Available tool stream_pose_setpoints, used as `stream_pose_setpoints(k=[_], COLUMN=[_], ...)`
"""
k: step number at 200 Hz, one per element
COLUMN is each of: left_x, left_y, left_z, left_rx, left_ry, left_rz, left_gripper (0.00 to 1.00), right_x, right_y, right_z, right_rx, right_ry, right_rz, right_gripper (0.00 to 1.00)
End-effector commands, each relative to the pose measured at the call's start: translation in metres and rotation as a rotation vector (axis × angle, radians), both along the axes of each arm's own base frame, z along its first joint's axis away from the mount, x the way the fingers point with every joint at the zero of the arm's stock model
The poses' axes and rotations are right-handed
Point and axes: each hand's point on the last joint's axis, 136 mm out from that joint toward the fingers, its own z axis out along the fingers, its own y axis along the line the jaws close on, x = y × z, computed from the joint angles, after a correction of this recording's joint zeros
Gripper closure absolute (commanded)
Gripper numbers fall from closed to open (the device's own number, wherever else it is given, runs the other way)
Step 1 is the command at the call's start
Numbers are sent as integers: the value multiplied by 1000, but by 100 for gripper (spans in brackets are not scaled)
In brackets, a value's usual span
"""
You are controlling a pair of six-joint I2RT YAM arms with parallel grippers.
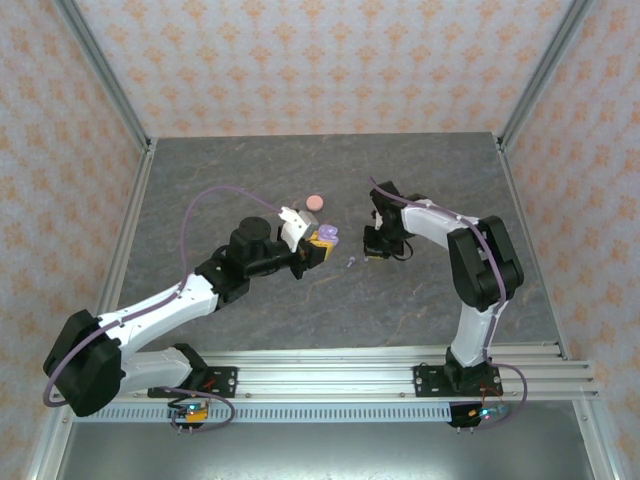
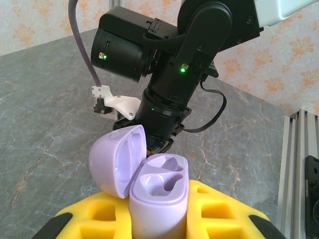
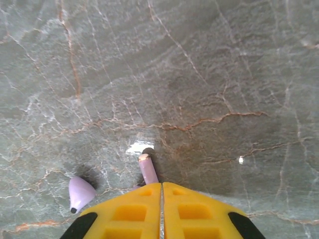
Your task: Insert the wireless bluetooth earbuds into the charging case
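In the left wrist view my left gripper is shut on the lilac charging case, which stands upright between the yellow fingers. Its lid hangs open to the left, and both sockets are bare. From above, that gripper holds the case at mid-table. My right gripper has its yellow fingers pressed together. A lilac earbud's stem pokes out from under their tips, its head hidden. A second lilac earbud lies on the table to the left, also visible from above.
A salmon-pink round case lies on the grey marble table just beyond the left gripper. The right arm's black wrist hangs close behind the held case. Metal frame posts line the table's sides.
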Motion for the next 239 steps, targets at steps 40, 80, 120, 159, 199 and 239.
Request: stream_pose_setpoints(k=[40, 80, 120, 159, 199, 239], left_x=[-1, -1, 0, 0, 0, 1], left_y=[1, 2, 3, 3, 3, 3], left_z=[19, 17, 16, 16, 15, 14], left_rx=[-17, -11, -11, -8, -5, -5], left_ry=[-50, -47, -49, -50, -50, -44], left_rz=[7, 9, 15, 18, 18, 18], left_gripper=[90, 90, 90, 91, 91, 91], right_x=[29, 33, 28, 22, 16, 13], right_y=[13, 26, 33, 27, 4, -13], right_z=[37, 22, 7, -5, -11, -10], right_rx=[48, 58, 34, -47, -170, -258], right_ry=[-123, -55, 12, 48, 70, 69], right_rz=[38, 96, 161, 185, 176, 156], right_gripper=[92, 93, 93, 93, 92, 92])
